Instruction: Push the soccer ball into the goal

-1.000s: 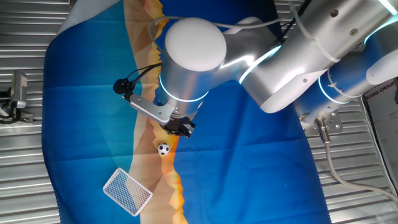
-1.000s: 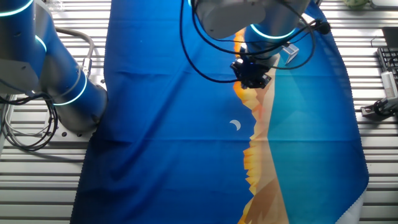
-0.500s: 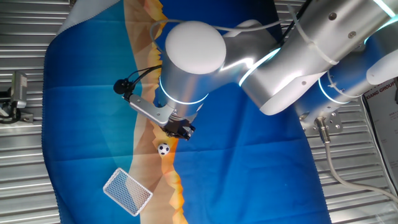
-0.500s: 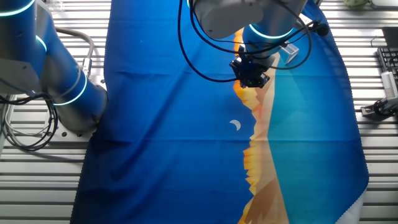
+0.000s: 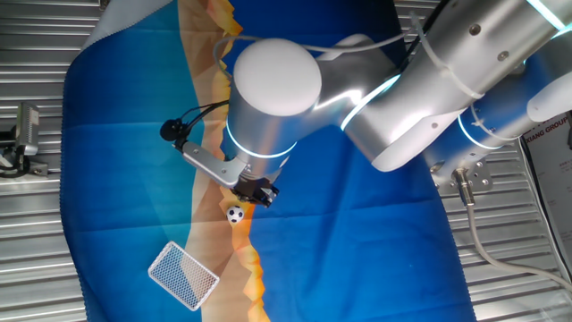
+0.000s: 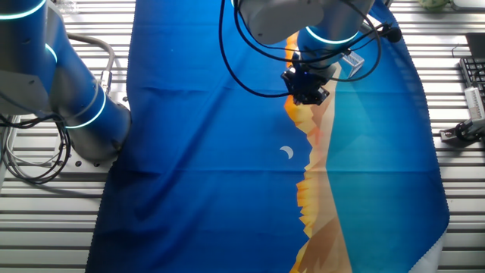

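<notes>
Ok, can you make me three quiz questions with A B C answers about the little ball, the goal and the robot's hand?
1. Where is the soccer ball?
A. Inside the goal
B. On the cloth just below the gripper
C. On the bare metal slats

2. What colours is the soccer ball?
A. White with black patches
B. All red
C. Green and yellow

3. What is in the goal?
A. Nothing, it is empty
B. The soccer ball
C. The gripper

Answers:
1. B: in the fixed view with the goal at the bottom, the ball lies on the orange band of the cloth, right under the gripper and apart from the goal.
2. A: the same view shows a white ball with dark patches.
3. A: only mesh shows inside its white frame, and the ball sits up and to the right of it.
</notes>
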